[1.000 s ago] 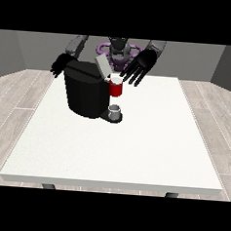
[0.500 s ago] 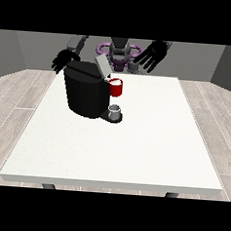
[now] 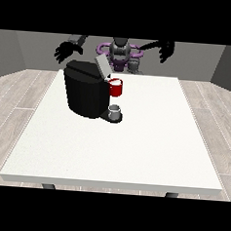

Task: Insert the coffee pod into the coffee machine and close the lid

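At the far edge of the table we see the hand at the view's right (image 3: pixel 166 51) raised in the air, well apart from the coffee machine, its dark fingers spread and hanging relaxed, holding nothing. The hand at the view's left (image 3: pixel 67 50) hovers just behind and above the machine's back corner, its fingers also splayed and slack, with nothing in them.

Moving outward, we find the coffee machine (image 3: pixel 86 88) standing on the left half of the table: a squat, matte black block with rounded edges. Its lid (image 3: pixel 102 65) is a flat grey flap, tilted upward and open at the top front. A red thing at the machine (image 3: pixel 116 87), shaped like a short cylinder with a pale top, sits at the machine's front, just under the raised lid. Below it, on the machine's dark base, stands a small grey thing (image 3: pixel 116 110), round and cup-like; we cannot tell whether it is the pod.

The table (image 3: pixel 134 153) is a wide, smooth white slab, and pale wood-plank flooring (image 3: pixel 10 105) surrounds it.
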